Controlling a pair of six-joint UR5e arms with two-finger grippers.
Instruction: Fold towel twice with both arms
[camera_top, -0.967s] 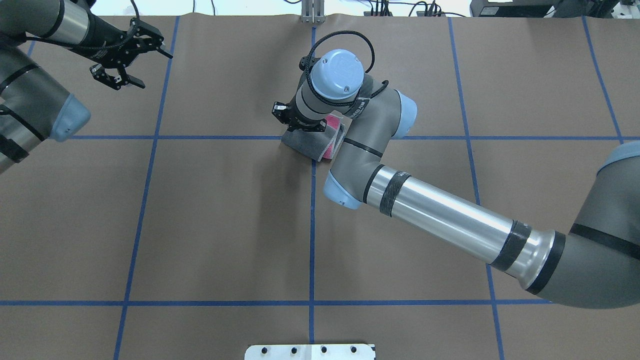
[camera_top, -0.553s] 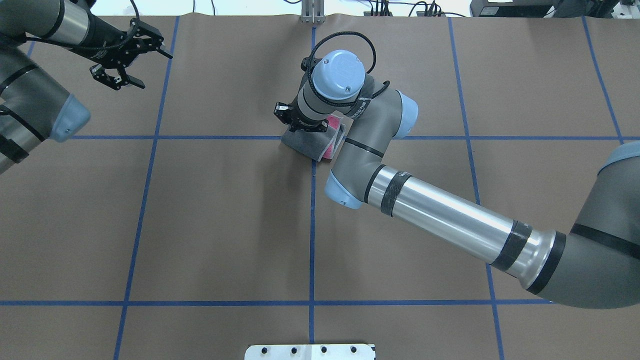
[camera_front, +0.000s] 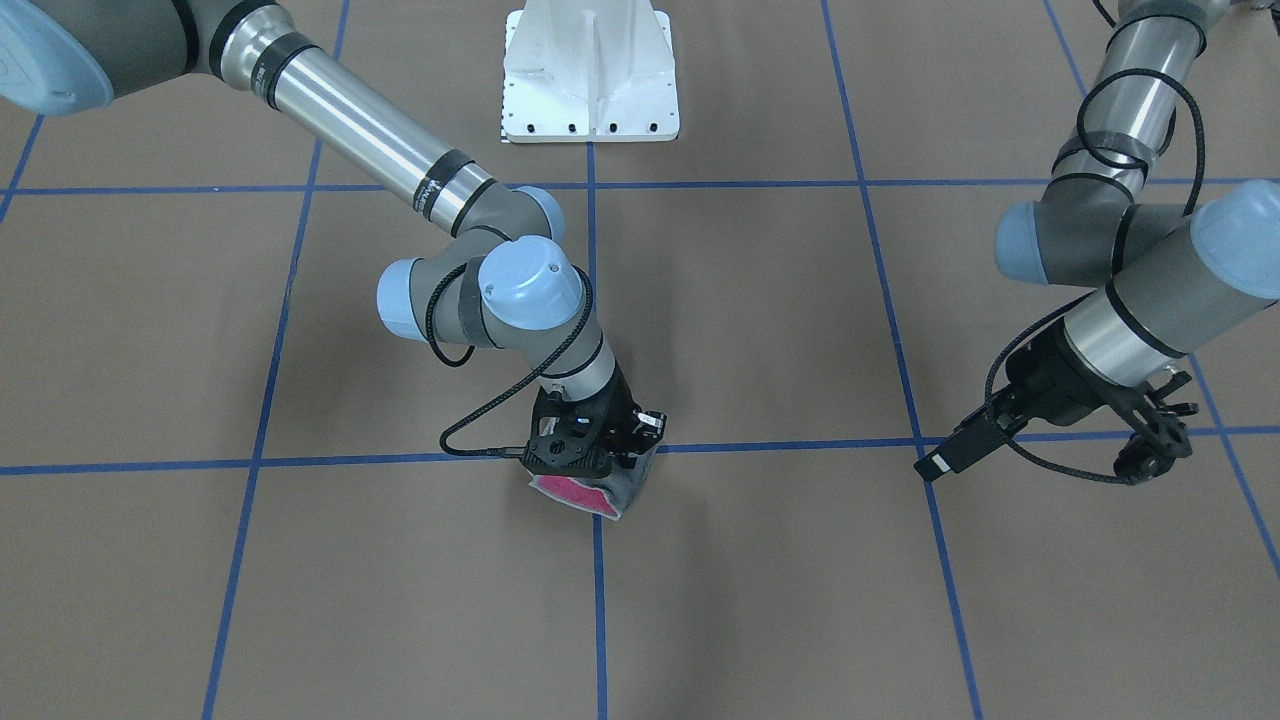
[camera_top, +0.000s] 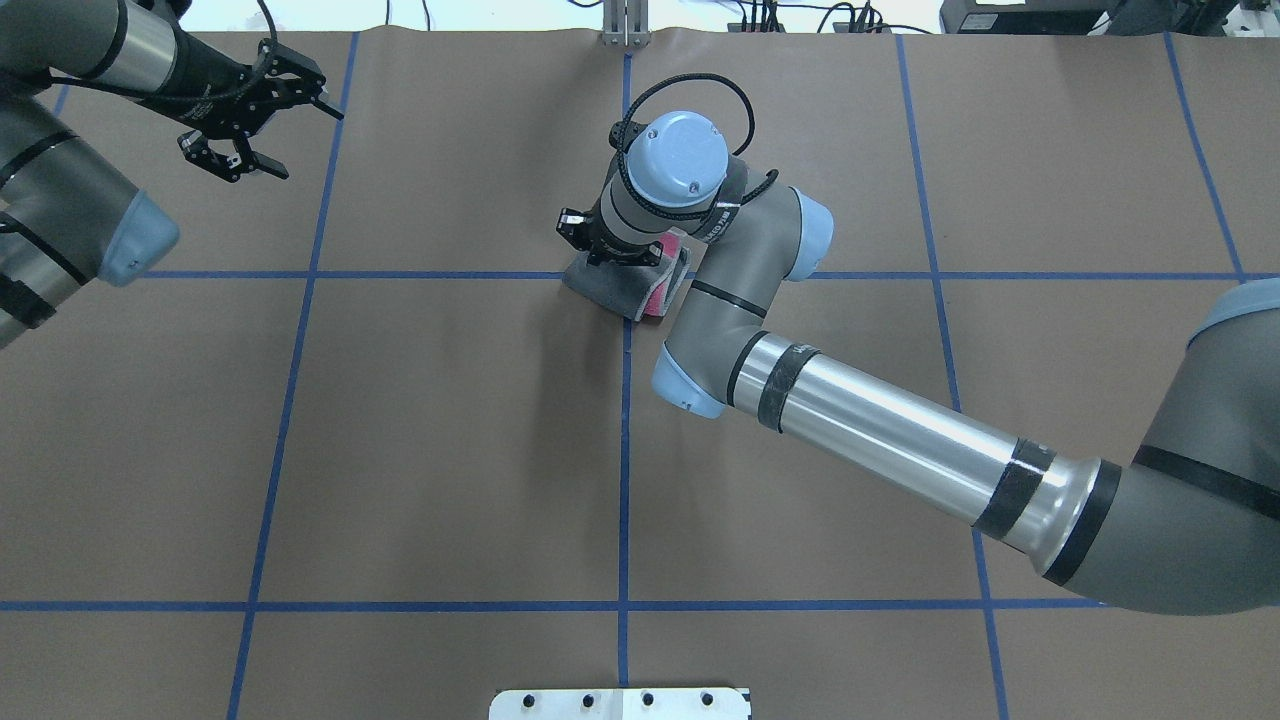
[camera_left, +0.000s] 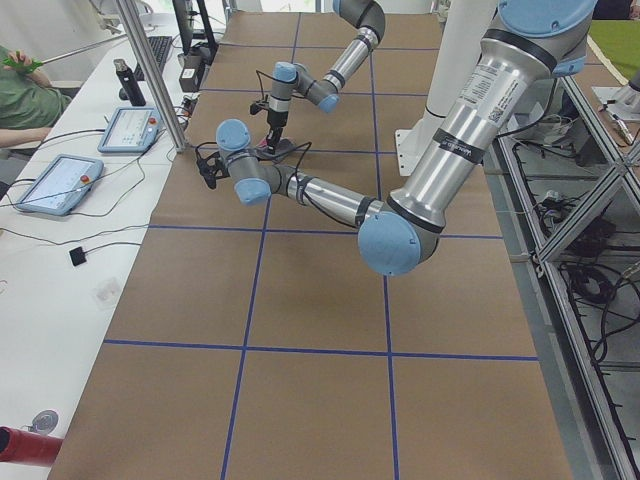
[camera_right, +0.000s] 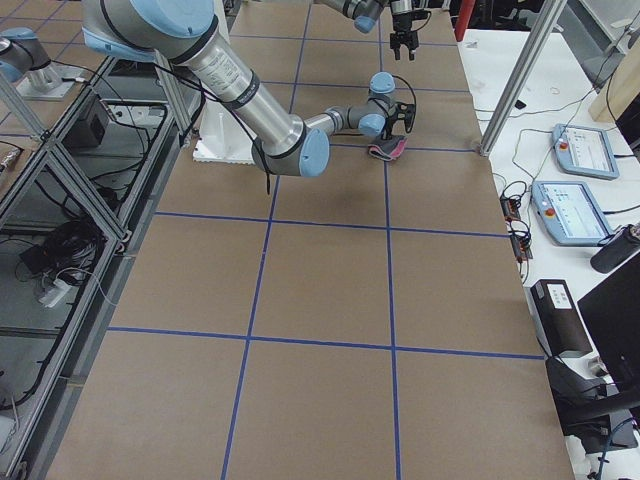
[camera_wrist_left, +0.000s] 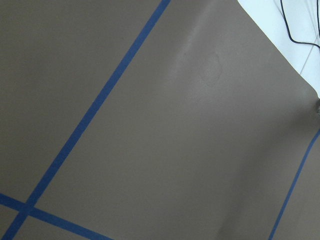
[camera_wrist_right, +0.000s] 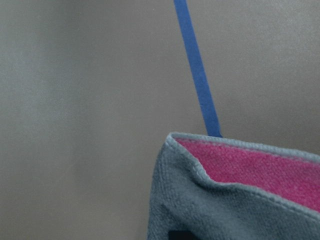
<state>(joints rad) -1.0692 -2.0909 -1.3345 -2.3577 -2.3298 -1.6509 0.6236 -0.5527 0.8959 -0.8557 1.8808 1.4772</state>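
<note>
the right gripper (camera_front: 598, 462) points straight down onto the towel (camera_front: 585, 492), its fingers buried in the cloth and closed on a raised fold. the wrist view shows the grey face wrapped outside and the pink face inside, close up against the gripper. the towel is a small folded bundle on the brown paper cover (camera_top: 450, 430), at the crossing of the blue tape lines (camera_top: 624, 450), midway along the desk and nearer its far edge than the robot's edge. from overhead, the right arm (camera_top: 880, 440) and its blue-capped wrist hide the far half of the cloth.

the left gripper (camera_top: 300, 140) hangs wide open and holds nothing. it is above the far part of the desk, left of the middle, well apart from the towel.

the white pedestal base (camera_front: 590, 70) sits at the middle of the robot's edge.
</note>
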